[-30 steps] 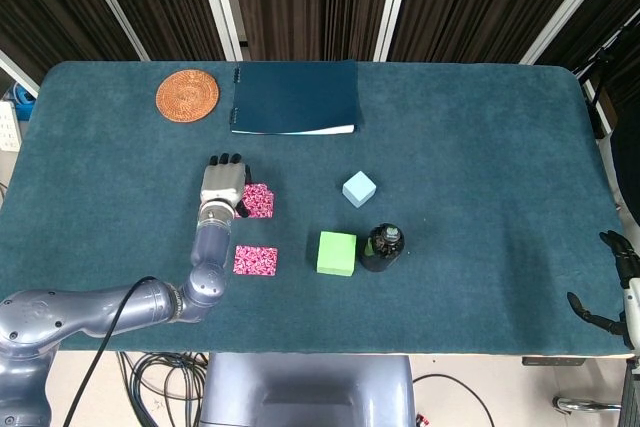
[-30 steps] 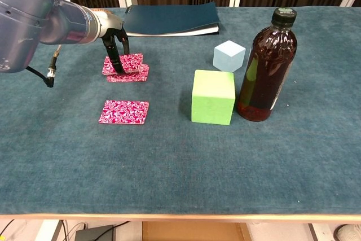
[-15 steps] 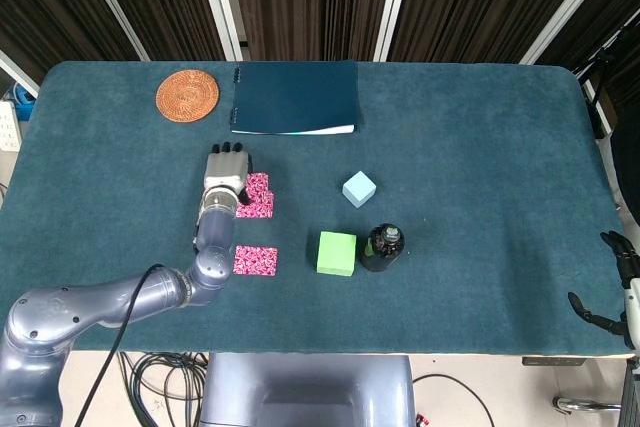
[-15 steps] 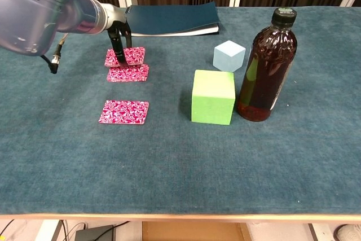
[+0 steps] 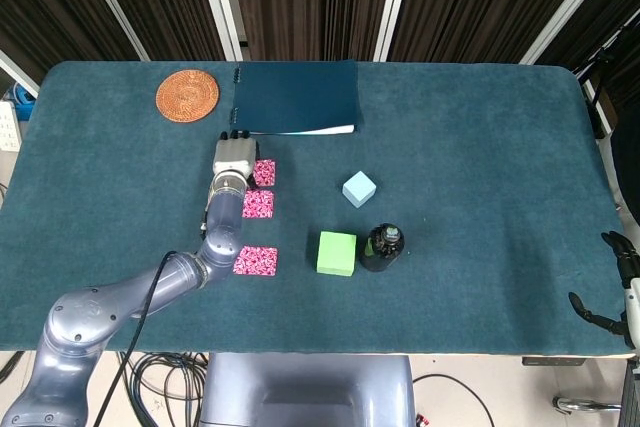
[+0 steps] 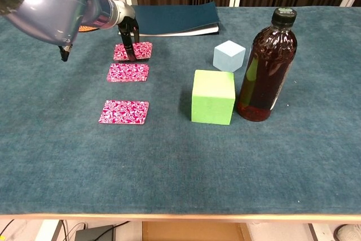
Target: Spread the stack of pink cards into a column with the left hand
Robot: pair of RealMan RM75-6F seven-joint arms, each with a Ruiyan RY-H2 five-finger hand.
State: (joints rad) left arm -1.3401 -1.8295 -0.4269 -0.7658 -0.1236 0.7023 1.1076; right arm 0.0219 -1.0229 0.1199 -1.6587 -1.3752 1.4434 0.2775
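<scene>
Three pink patterned cards lie in a column on the blue table cloth. The near card (image 5: 255,260) (image 6: 124,112) and the middle card (image 5: 257,204) (image 6: 128,72) lie free. My left hand (image 5: 233,157) (image 6: 127,33) reaches over the far card (image 5: 265,172) (image 6: 134,51), and its dark fingertips (image 6: 131,55) press down on it. Whether more cards lie under that far one I cannot tell. My right hand (image 5: 612,292) hangs off the table's right edge with its fingers apart and holds nothing.
A dark blue notebook (image 5: 295,97) (image 6: 175,18) and a copper coaster (image 5: 187,95) lie just beyond the far card. To the right of the column stand a green cube (image 5: 337,253) (image 6: 213,97), a light blue cube (image 5: 359,188) (image 6: 229,56) and a dark bottle (image 5: 382,245) (image 6: 266,66).
My left hand has slid away from me toward the notebook, dragging the top of the stack with it. One card stayed behind, so the far card now lies apart from the middle one.
</scene>
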